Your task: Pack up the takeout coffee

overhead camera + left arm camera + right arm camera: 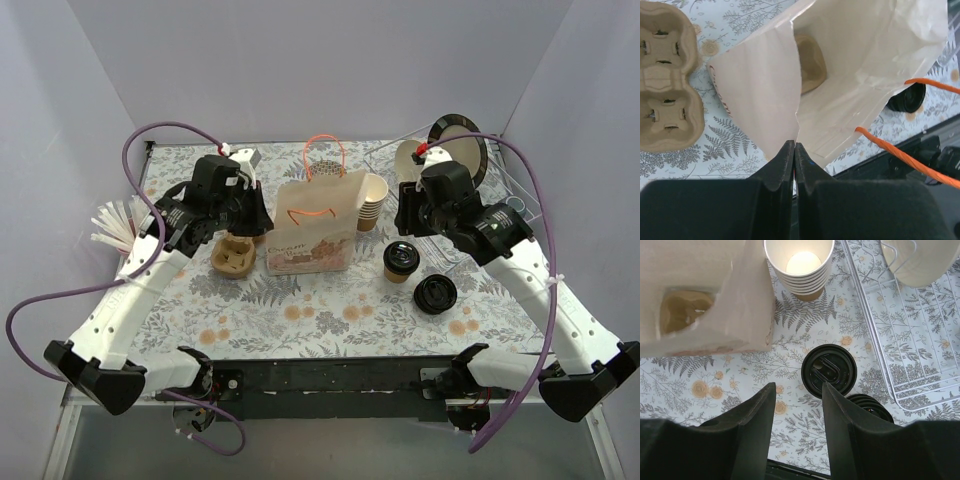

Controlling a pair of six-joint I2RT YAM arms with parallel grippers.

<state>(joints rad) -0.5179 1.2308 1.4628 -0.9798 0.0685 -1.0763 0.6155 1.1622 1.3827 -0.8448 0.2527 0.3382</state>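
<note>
The takeout coffee (pixel 400 260), a short brown cup with a black lid, stands right of the paper bag (pixel 315 225). In the right wrist view the coffee's lid (pixel 829 371) lies just beyond my right gripper (pixel 798 387), which is open, empty and above the table. My right gripper (pixel 408 222) hovers just behind the cup. My left gripper (pixel 260 218) is at the bag's left top edge. In the left wrist view it (pixel 795 146) is shut on the bag's rim (pixel 770 90), holding the mouth open. A brown cardboard piece (pixel 811 62) lies at the bag's bottom.
A cardboard cup carrier (pixel 235 255) sits left of the bag. A stack of lidless cups (pixel 372 200) stands behind the bag's right side. Loose black lids (pixel 436 293) lie near the coffee. A wire rack (pixel 510 190) is at the back right, straws (pixel 115 225) at the left.
</note>
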